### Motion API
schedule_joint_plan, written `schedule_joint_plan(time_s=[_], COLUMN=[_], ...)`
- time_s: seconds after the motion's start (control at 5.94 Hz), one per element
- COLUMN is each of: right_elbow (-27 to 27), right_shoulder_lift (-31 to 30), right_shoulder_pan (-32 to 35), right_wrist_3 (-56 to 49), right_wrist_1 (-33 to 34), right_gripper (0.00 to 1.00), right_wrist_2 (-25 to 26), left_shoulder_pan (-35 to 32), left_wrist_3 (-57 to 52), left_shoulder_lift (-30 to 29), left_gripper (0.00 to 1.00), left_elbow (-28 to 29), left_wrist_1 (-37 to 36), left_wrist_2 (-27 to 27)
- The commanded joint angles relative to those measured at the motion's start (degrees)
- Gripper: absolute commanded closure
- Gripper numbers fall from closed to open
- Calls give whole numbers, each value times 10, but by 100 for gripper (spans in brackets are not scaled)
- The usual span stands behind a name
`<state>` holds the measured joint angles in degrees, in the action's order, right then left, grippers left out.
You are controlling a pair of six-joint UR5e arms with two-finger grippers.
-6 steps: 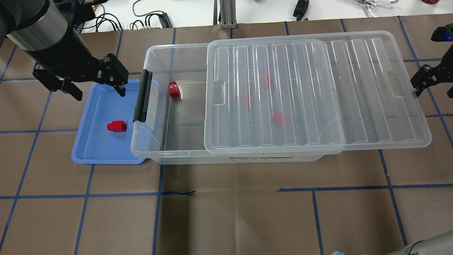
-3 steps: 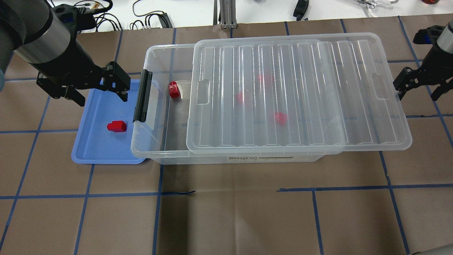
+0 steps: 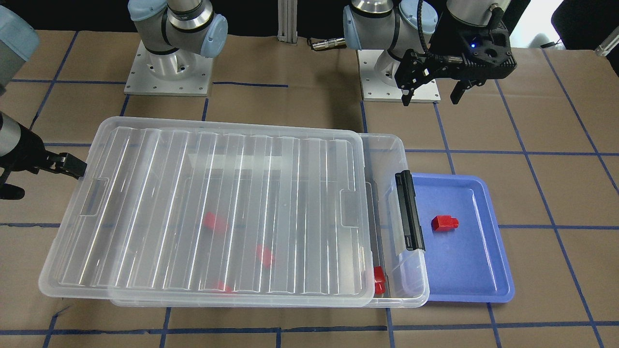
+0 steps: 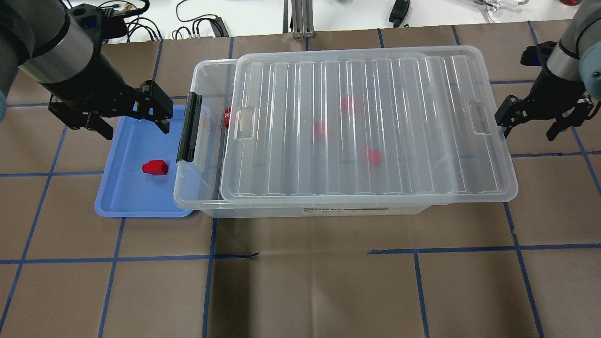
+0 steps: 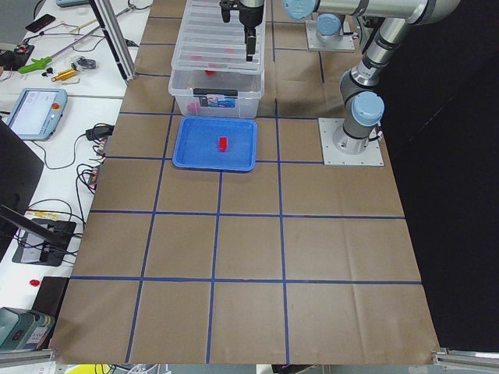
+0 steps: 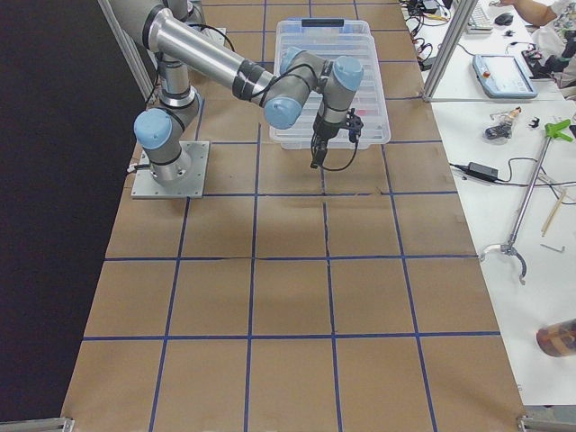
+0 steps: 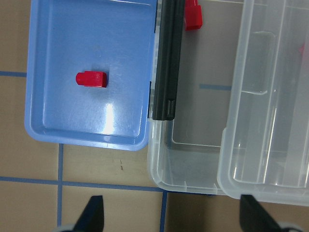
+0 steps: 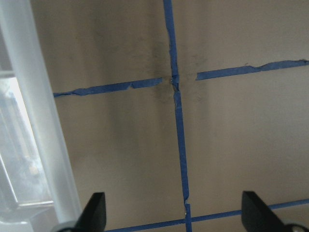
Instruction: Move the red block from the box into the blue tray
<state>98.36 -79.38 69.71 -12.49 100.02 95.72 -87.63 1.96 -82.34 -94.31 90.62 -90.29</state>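
Robotics lab setup, pretty clearly

Two industrial robot arms [image 3: 174,21] are seen bolted to metal base plates [image 3: 145,88] along the top of the front-facing view. The whole table [image 5: 257,249] is covered in brown paper and marked off into squares with a blue tape grid [image 4: 159,257]. Teach pendants are parked on the white side benches: one [image 5: 33,111] at the upper left of the left-side view, another [image 6: 504,74] at the upper right of the right-side view. Loose cables [image 4: 188,28] are bundled along the top edge of the overhead shot next to an aluminium extrusion post [image 4: 300,19]. Hand tools [image 5: 35,62] are left lying on the bench [image 5: 66,167].
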Motion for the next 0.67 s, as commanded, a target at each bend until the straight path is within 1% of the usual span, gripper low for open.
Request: schedule_joint_plan(time_s=[0.0, 0.17, 0.51], right_elbow=[6, 6, 6], right_shoulder_lift=[-2, -2, -2], right_shoulder_pan=[22, 44, 51], right_wrist_3=[26, 28, 44], right_wrist_1=[0, 0, 0], right_gripper=[0, 0, 0], right_wrist_2=[-20, -32, -50], left_shoulder_pan=[0, 0, 0], left_wrist_3=[0, 0, 0], left_shoulder_lift=[1, 1, 2], left_gripper=[2, 2, 2], left_elbow=[0, -1, -1], left_wrist_1=[0, 0, 0], left_wrist_2=[0, 0, 0])
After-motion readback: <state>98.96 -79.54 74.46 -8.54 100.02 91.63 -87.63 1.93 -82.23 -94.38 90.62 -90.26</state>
